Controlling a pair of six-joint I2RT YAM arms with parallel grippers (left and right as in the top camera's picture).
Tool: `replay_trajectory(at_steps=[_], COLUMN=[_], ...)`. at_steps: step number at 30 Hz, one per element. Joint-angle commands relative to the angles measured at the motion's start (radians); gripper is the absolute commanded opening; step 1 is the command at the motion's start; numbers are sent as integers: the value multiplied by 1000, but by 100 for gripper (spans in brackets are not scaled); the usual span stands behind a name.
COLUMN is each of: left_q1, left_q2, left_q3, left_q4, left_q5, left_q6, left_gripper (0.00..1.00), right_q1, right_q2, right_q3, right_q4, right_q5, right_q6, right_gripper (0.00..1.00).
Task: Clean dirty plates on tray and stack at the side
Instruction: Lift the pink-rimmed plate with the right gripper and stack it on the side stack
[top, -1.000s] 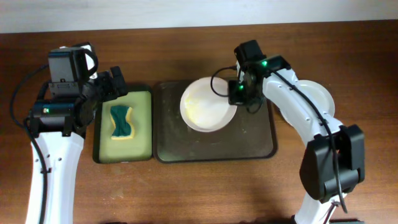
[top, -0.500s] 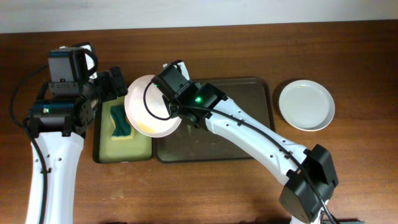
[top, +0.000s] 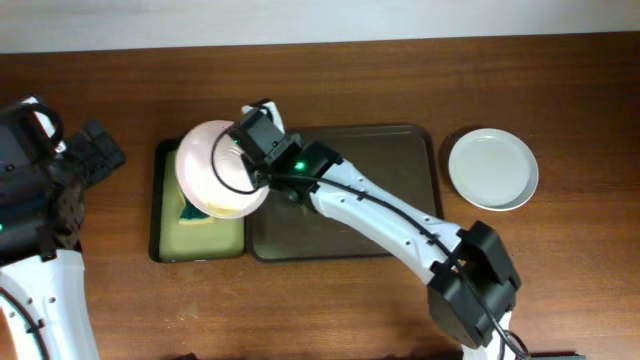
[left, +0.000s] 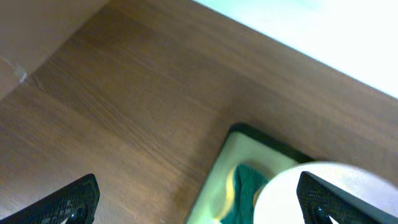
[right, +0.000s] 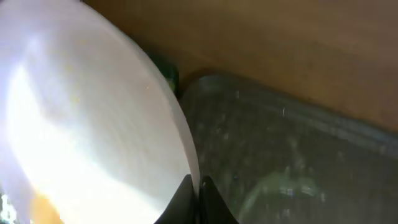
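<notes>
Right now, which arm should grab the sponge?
Left. The left gripper is open and empty, just left of the small tray holding the sponge. The right gripper is shut on the plate above it.

Two trays side by side; one plate over the left one, another off to the right.

The small tray (top: 160, 215) lies just left of the tray (top: 390, 210), rims nearly touching; a sponge (top: 192, 214) lies in the small tray, partly under the plate (top: 213, 170); the plate is over the small tray's far half, its right edge pinched by the right gripper (top: 262, 158), whose arm crosses the tray from the near right; the second plate (top: 492, 168) sits on the table (top: 330, 80), right of the tray and apart from it; the left gripper (top: 100, 157) is left of the small tray.
</notes>
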Motion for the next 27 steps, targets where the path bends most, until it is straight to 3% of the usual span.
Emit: replay_trajectory(at_steps=[1,5,8,16,19,20,22,24,27], left_q1=[3,2,3,2,2,3,2,2,2], left_q2=[-4,-4,-4,-4,-4,-4,-4,-4,-4], left_q3=[5,5,5,5,5,5,5,5,5], left_q4=[-2,-2,-2,-5,-5,-5,-5,-5,-5], left_q5=[3,3,3,3,3,3,3,3,3], left_q6=[13,13,13,13,13,13,13,13,13], left_gripper=[99,99,99,99,99,100,99,99,100], right_q1=[71,203,282,323,325,317,280,158,-48], right_q2=[-8,-8,-8,-8,-8,-8,-8,-8,-8], right_q3=[19,19,19,19,19,19,19,19,19], right_q4=[73,232,408,444,443,424,243,110,58], right_q5=[259,706,840,914,885,878,676,228,-360], right_q6=[-132,-425,-660,-727,-713,-622,-340,-93,-79], right_gripper=[4,4,4,4,4,4,4,4,4])
